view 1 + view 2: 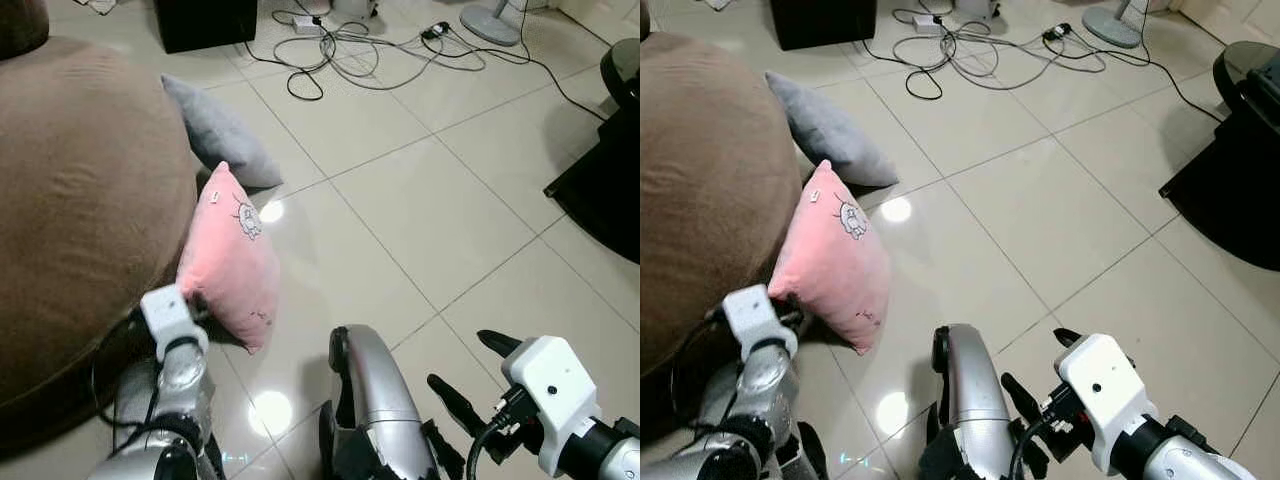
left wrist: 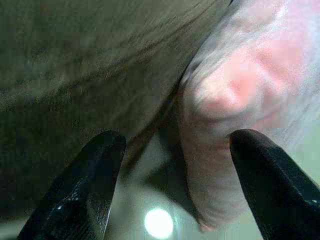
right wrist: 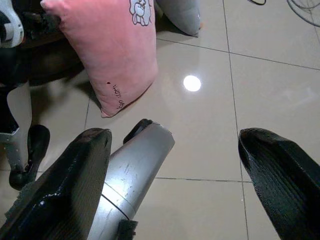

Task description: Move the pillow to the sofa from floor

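Left of frame: my left gripper (image 2: 172,187), fingers apart, sits at the pink pillow (image 1: 232,262) leaning on the brown sofa (image 1: 80,200). Lower right: my right gripper (image 3: 175,180), also spread, hovers over the tiled floor (image 1: 430,210).

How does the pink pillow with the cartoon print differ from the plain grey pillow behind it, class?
The pink pillow with the cartoon print carries a small drawing and lettering; the plain grey pillow has none. The pink one lies nearer the robot, by the left gripper, the grey one farther off. Both lean against the brown sofa, on the tiled floor.
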